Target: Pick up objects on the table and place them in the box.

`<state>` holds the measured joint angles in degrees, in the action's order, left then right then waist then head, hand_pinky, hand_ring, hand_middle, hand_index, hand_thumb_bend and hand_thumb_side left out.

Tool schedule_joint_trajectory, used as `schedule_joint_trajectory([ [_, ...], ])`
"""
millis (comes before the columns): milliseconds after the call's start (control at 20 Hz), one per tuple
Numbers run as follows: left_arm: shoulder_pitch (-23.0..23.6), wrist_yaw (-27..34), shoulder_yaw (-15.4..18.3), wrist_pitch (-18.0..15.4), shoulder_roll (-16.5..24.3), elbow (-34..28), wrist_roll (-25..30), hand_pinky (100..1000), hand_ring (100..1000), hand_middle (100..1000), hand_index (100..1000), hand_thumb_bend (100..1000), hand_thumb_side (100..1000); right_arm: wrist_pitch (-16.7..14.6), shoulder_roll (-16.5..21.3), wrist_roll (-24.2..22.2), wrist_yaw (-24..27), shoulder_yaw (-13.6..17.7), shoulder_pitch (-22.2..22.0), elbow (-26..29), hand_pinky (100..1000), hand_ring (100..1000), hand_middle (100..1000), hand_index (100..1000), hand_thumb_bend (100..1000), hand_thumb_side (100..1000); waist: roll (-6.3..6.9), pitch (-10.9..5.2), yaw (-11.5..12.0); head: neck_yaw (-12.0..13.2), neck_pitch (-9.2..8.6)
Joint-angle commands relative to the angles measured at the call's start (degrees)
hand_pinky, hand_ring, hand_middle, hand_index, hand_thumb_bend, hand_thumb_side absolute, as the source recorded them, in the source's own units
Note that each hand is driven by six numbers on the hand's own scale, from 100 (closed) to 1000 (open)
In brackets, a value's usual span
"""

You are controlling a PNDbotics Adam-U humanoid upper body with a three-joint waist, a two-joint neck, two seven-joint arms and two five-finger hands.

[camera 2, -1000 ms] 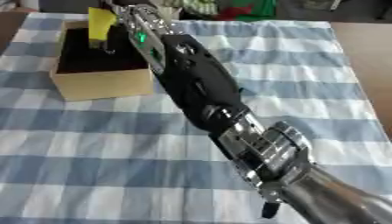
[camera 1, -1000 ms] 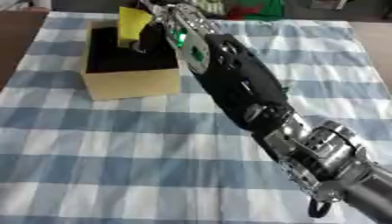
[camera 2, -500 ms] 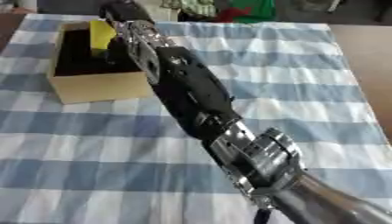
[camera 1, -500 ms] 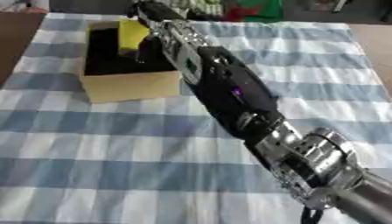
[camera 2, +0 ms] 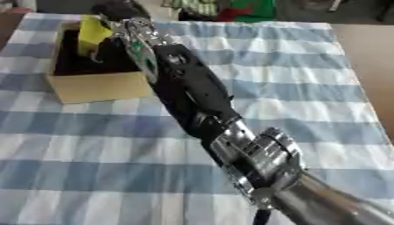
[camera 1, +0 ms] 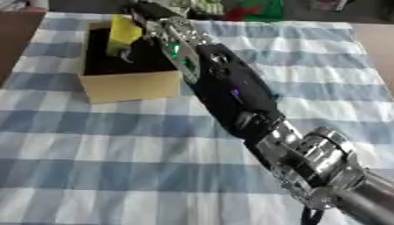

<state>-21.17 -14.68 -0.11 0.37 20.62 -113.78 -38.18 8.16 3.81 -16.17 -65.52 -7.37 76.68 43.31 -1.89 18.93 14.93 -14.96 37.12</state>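
Yellow object (camera 1: 123, 34) — in right hand (camera 1: 151, 23), over box (camera 1: 127, 85)

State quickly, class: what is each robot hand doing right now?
Right robot hand: over the box, at a yellow object; grip cannot be told.
Left robot hand: not in view.

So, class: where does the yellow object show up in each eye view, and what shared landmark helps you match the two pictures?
Left eye view: yellow object at upper left, above the box's dark inside.
Right eye view: further left, near the top.
Shared landmark: the box, by the right hand.
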Motion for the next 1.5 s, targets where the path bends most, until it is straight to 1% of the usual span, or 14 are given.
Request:
schedule_joint_trajectory([
  [50, -0.3, 0.0, 0.1, 0.0, 0.7, -0.8, 0.1, 955, 698, 519, 718, 100, 254, 0.5, 1.0, 2.1, -2.4, 0.9, 1.9, 1.5, 1000, 1000, 884, 1000, 354, 340, 0.36, -1.17, 0.0, 0.1, -0.53],
  [100, -0.2, 0.0, 0.1, 0.0, 0.7, -0.8, 0.1, 955, 698, 519, 718, 100, 254, 0.6, 1.0, 2.6, -2.6, 1.0, 2.0, 1.5, 1000, 1000, 880, 1000, 339, 354, 0.34, -1.2, 0.0, 0.1, -0.53],
  [250, -0.1, 0.0, 0.2, 0.0, 0.6, -0.8, 0.1, 954, 698, 519, 718, 100, 254, 0.2, 1.3, 3.1, -2.4, 1.0, 2.4, 1.7, 1000, 1000, 877, 1000, 343, 331, 0.4, -1.36, -0.1, 0.3, -0.4],
  [450, 0.2, -0.1, 0.3, 0.1, 0.7, -0.8, 0.0, 954, 698, 519, 718, 100, 253, -0.9, 2.3, 1.8, -0.7, 0.4, 2.7, 3.5, 1000, 1000, 874, 1000, 324, 319, 0.61, -1.77, -0.6, 0.7, 0.08],
  [600, 0.6, -0.2, 0.4, 0.2, 0.9, -0.8, -0.1, 954, 698, 519, 718, 100, 252, -1.8, 4.2, 0.2, 2.4, -0.6, 2.7, 6.5, 994, 1000, 868, 1000, 265, 315, 0.72, -2.13, -1.2, 1.4, 0.65],
  [650, 0.7, -0.2, 0.5, 0.2, 0.9, -0.8, -0.2, 954, 698, 519, 718, 100, 252, -2.0, 5.2, -0.6, 4.1, -1.0, 2.6, 8.2, 991, 1000, 863, 1000, 229, 317, 0.77, -2.26, -1.4, 1.8, 0.89],
  [750, 0.8, -0.4, 0.6, 0.3, 1.0, -0.8, -0.3, 954, 698, 520, 718, 100, 251, -1.8, 7.6, -2.4, 8.9, -1.8, 2.1, 12.2, 982, 1000, 853, 1000, 151, 317, 0.86, -2.52, -1.7, 2.5, 1.38],
  [800, 0.9, -0.4, 0.7, 0.3, 1.0, -0.8, -0.4, 954, 698, 520, 718, 100, 251, -1.3, 8.6, -3.1, 11.2, -2.2, 1.7, 14.1, 982, 1000, 853, 1000, 151, 317, 0.88, -2.6, -1.8, 2.7, 1.54],
  [850, 1.0, -0.5, 0.7, 0.4, 1.0, -0.8, -0.4, 954, 698, 520, 718, 100, 251, -0.7, 10.0, -3.7, 13.6, -2.7, 1.2, 16.4, 975, 1000, 839, 975, 100, 313, 0.96, -2.69, -2.0, 3.0, 1.7],
  [1000, 1.3, -0.6, 0.9, 0.5, 1.1, -0.8, -0.6, 954, 698, 520, 718, 100, 250, 1.2, 14.4, -4.8, 20.7, -4.2, -0.9, 24.1, 968, 1000, 821, 947, 100, 318, 1.15, -2.87, -2.6, 3.4, 2.06],
  [1150, 1.5, -0.7, 1.1, 0.6, 1.1, -0.8, -0.8, 953, 698, 521, 718, 100, 249, 3.3, 19.0, -4.0, 27.5, -4.9, -4.0, 33.2, 959, 993, 800, 919, 100, 270, 1.47, -3.06, -3.2, 3.8, 2.55],
  [1250, 1.5, -0.8, 1.2, 0.6, 1.1, -0.8, -0.9, 952, 698, 521, 718, 100, 247, 4.8, 22.0, -3.7, 31.6, -5.3, -6.7, 39.4, 954, 988, 797, 914, 100, 259, 1.71, -3.12, -3.5, 4.0, 2.68],
  [1350, 1.5, -0.9, 1.2, 0.6, 1.1, -0.8, -0.9, 952, 698, 521, 719, 100, 245, 6.3, 24.3, -3.8, 34.7, -5.4, -8.8, 44.2, 948, 981, 793, 915, 100, 269, 1.85, -3.16, -3.6, 4.1, 2.76],
  [1500, 1.7, -1.0, 1.4, 0.7, 1.2, -0.8, -1.2, 951, 699, 522, 719, 100, 244, 8.1, 28.8, -1.4, 40.0, -3.8, -14.4, 53.0, 937, 972, 788, 918, 100, 303, 2.43, -3.11, -4.2, 4.7, 2.89],
])
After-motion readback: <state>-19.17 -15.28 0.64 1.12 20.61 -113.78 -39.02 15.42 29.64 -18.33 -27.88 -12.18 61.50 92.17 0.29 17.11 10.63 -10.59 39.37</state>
